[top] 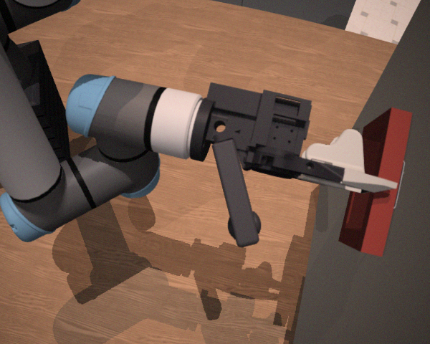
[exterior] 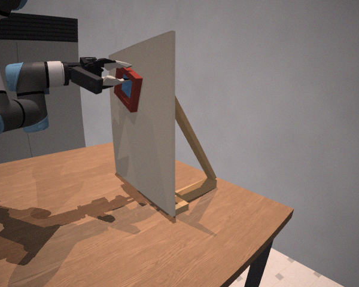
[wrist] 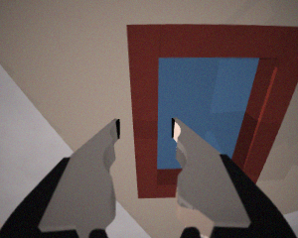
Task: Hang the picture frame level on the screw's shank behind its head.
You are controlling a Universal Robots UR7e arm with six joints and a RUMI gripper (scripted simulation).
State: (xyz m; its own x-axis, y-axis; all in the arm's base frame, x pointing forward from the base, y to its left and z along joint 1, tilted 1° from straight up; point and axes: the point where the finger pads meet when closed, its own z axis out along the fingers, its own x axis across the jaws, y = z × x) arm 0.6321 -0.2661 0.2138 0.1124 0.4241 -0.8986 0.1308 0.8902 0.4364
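We have the gripper (wrist: 145,130) brought up to the red picture frame (wrist: 144,99), which sits against the upright panel (exterior: 148,130) in the upper left of the exterior view, high above the counter (exterior: 204,247). The jaws stand partly open, straddling one side rail of the frame without clamping it; nothing is held. In the wrist view one fingertip (wrist: 115,130) lies outside the rail over the bare panel, the other over the blue picture area. The frame's edges run skewed in the top view, so we judge that it hangs tilted. The screw is hidden behind the frame; we cannot tell whether the hanger rests on shank or head. To do this step well, we should close squarely on the rail, avoid pressing the frame into the panel, and rotate only slightly, keeping the hanger from riding outward.
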